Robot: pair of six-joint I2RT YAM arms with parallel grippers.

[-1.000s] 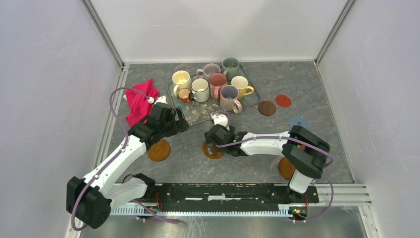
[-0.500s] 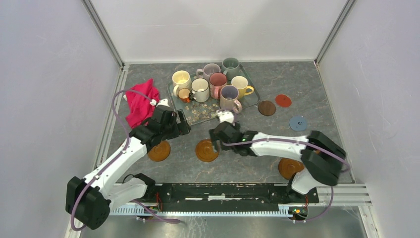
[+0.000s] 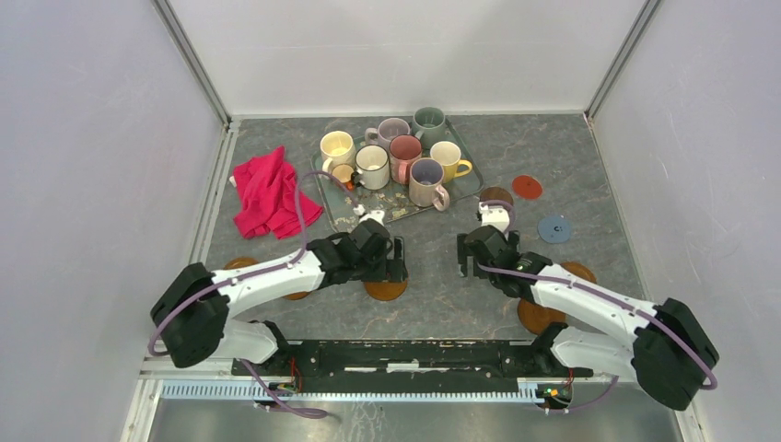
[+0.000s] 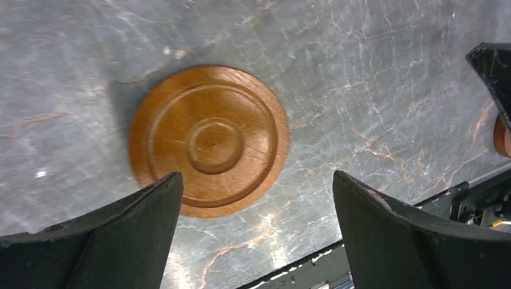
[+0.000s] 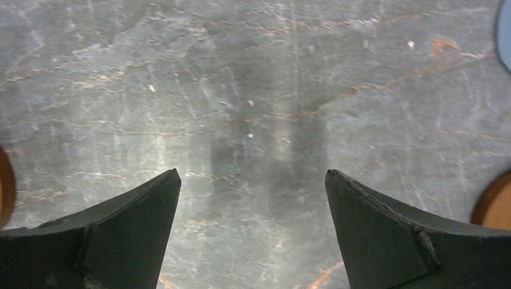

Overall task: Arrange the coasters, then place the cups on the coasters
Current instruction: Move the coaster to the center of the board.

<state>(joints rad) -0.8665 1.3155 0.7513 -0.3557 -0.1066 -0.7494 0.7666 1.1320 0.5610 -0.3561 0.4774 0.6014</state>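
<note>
Top external: left gripper [image 3: 398, 262] mid-frame, jaws spread wide, empty, just above orange coaster [image 3: 385, 291]. Best move: centre disc between fingers, drop square, pinch rim low. Right gripper [image 3: 466, 256] right of centre, equally wide, nothing held. Cups [image 3: 373, 167] upper centre, on tray [image 3: 465, 187].

Your desk [image 5: 253, 90] is grey and marble-patterned, veined white and rust. Your orange-brown coaster [image 4: 208, 141] is glossy, ringed with concentric grooves; you also have a red coaster [image 3: 527, 187] and a grey-blue coaster [image 3: 553, 228]. The cloth [image 3: 267, 198] is crimson and the tray [image 3: 391, 210] floral-speckled, with a cream cup [image 3: 337, 147], white cup [image 3: 372, 168], pink cup [image 3: 404, 152] and grey-green cup [image 3: 429, 122]. Your left fingers [image 4: 108, 241] are black.
</note>
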